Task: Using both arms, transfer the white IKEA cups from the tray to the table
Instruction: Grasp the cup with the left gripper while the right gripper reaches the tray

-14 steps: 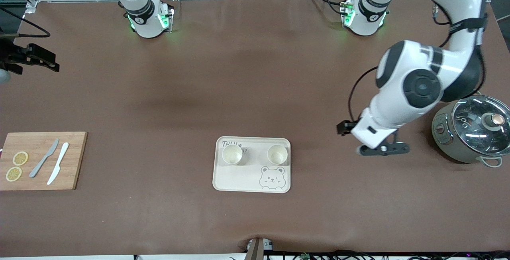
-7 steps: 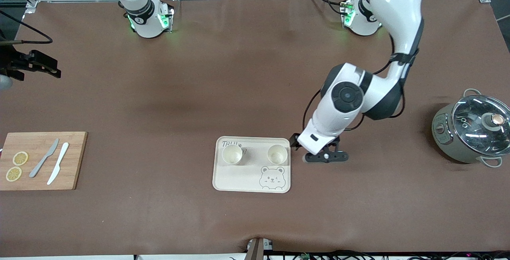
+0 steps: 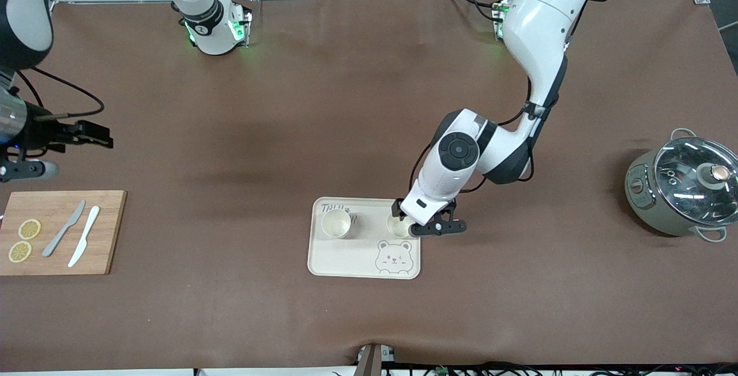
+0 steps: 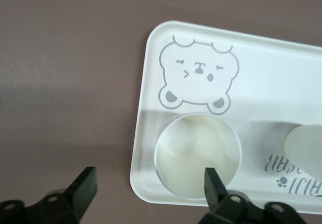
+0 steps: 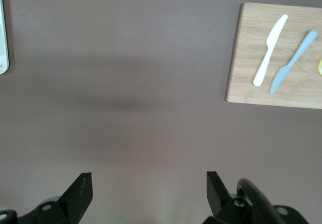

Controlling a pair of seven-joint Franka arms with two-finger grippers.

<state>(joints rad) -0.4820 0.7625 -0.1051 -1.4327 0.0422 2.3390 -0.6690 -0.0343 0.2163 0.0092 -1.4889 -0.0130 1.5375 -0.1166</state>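
Two white cups stand upright and empty on the cream bear tray (image 3: 351, 260): one (image 3: 336, 223) toward the right arm's end, one (image 3: 396, 226) toward the left arm's end. My left gripper (image 3: 433, 228) is open and empty, low over the tray's edge beside that second cup. In the left wrist view the gripper (image 4: 149, 186) has one finger (image 4: 214, 182) over the cup's rim (image 4: 197, 156) and the other over bare table; the other cup (image 4: 307, 151) shows at the edge. My right gripper (image 3: 92, 134) is open and empty over bare table near the cutting board; it also shows in the right wrist view (image 5: 148, 191).
A wooden cutting board (image 3: 60, 232) with two knives and lemon slices lies at the right arm's end, also in the right wrist view (image 5: 282, 58). A grey-green pot with a glass lid (image 3: 683, 191) stands at the left arm's end.
My left arm has swung from beside the pot to the tray and lowered beside the cup. My right gripper has moved farther over the table, toward the cutting board.
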